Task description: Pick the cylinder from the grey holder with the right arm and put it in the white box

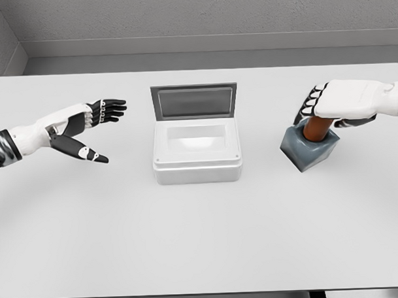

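The brown cylinder [316, 127] stands in the grey holder [309, 150] on the right side of the worktop [202, 240], its lower end sunk in the block and its upper end under my open right hand [338, 101]. My fingers [310, 104] are still open beside the top of the cylinder, dark finger segments curling down on its left side, the white back of the hand lying above it. My right arm reaches in from the right edge, at about the level of the holder's top. The holder sits tilted on the pale surface, one corner turned toward the near side, and casts a soft shadow to its near left.

To the left of the holder, well apart from it, the white box [196, 152] rests at the middle of the worktop. Its grey lid [194, 101] stands raised on the far side, and the hollow inside lies open to view.

Farther left again, my left hand [80, 130] hovers over the worktop, clear of the box. It is released and holds nothing: the dark fingers point right toward the box, the thumb is spread toward the near side, and the arm enters from the left edge.

Beyond the far edge of the worktop runs a grey wall [194, 18].
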Controlling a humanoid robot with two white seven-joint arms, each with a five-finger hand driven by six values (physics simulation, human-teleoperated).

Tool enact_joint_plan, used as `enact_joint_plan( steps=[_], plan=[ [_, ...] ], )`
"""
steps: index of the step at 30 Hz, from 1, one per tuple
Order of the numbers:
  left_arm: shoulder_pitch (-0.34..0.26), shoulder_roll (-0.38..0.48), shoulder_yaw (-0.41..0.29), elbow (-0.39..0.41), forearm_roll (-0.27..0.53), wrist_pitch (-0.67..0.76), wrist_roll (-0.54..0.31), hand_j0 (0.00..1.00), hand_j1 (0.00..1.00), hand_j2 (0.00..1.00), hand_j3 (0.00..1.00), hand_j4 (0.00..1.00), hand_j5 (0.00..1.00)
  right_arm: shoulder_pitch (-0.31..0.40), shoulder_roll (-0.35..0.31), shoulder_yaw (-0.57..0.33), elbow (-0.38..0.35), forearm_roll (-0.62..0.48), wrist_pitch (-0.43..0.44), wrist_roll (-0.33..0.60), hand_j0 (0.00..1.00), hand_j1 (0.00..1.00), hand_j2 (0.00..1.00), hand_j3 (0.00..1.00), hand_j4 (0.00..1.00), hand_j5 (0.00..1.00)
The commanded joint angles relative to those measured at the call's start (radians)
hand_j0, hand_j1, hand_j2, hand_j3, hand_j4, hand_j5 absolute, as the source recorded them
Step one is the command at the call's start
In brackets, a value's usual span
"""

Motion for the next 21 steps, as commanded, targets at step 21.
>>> enact_joint_plan(
  steps=[21],
  plan=[
    [0.000,-0.001,0.002,0.000,0.006,0.001,-0.002,1.00,1.00,1.00,1.00,1.00,1.00,-0.002,-0.047,-0.059,0.000,-0.018,0.002,0.000,0.35,0.35,0.35,0.35,0.35,0.35]
  ],
)
